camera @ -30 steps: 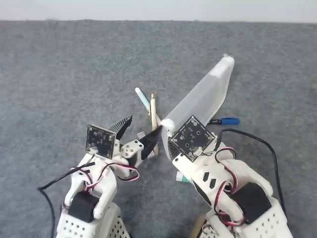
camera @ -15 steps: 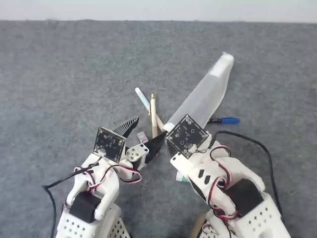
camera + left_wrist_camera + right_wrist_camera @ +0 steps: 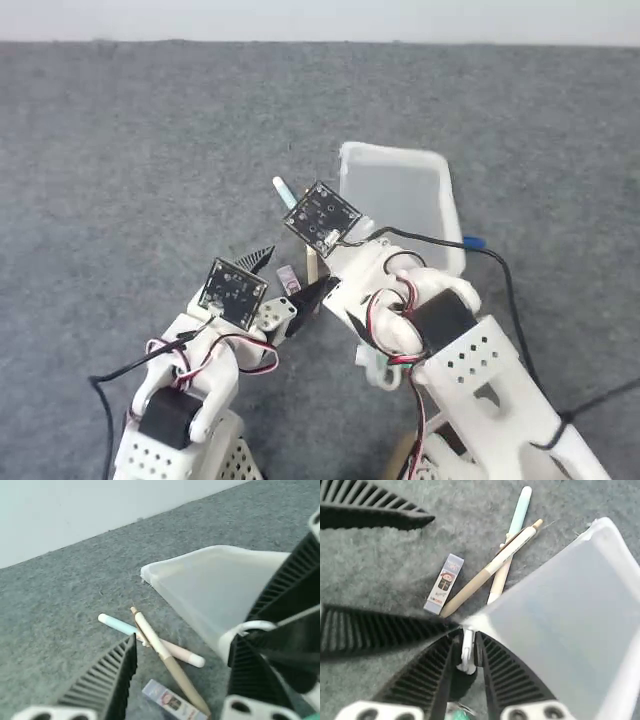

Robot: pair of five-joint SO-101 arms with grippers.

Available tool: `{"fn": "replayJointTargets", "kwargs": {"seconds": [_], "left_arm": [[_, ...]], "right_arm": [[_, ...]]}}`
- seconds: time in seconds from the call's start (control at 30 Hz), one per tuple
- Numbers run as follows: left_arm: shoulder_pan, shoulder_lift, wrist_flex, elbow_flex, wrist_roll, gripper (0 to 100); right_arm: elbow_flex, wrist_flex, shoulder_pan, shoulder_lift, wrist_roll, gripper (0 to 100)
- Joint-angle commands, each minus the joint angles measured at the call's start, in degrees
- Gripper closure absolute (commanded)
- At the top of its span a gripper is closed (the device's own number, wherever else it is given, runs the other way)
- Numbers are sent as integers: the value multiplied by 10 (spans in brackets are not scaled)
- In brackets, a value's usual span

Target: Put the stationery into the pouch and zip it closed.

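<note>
The translucent white pouch [image 3: 395, 195] is held up off the grey mat, tilted, with my right gripper [image 3: 467, 652] shut on its near corner at the zipper end. Beside that corner lie a light blue and pink pen, a cream and beige pen [image 3: 497, 587] and a small eraser [image 3: 443, 584]. My left gripper [image 3: 287, 278] stands open just above the eraser [image 3: 167, 702] and the beige pen [image 3: 165, 660], one finger [image 3: 265, 645] close against the pouch [image 3: 215, 585] corner. A blue pen [image 3: 473, 242] pokes out from behind the pouch's right side.
Grey mat [image 3: 120, 150] covers the whole table, with free room to the left and far side. The right arm's black cable [image 3: 500, 280] runs over the mat by the blue pen. A teal item [image 3: 455, 712] peeks out under the right gripper.
The right arm has pushed forward and left with the pouch, which turned from edge-on to broad side up and now hides most of the blue pen. The left gripper turned slightly.
</note>
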Motion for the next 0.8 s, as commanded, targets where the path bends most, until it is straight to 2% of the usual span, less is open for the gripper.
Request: {"fn": "replayJointTargets", "kwargs": {"seconds": [0.0,0.27,0.5,0.63,0.77], "left_arm": [[-28,-12,2,-29,-6,720],[-28,-12,11,-30,-1,717],[45,-12,68,-49,16,716],[51,-12,67,-46,17,716],[50,-12,14,-15,18,716]], "right_arm": [[-62,51,0,-8,4,993],[-69,83,0,-44,1,993],[-68,84,0,-65,1,993],[-59,81,-1,-85,0,993],[-58,83,-3,-102,-10,993]]}}
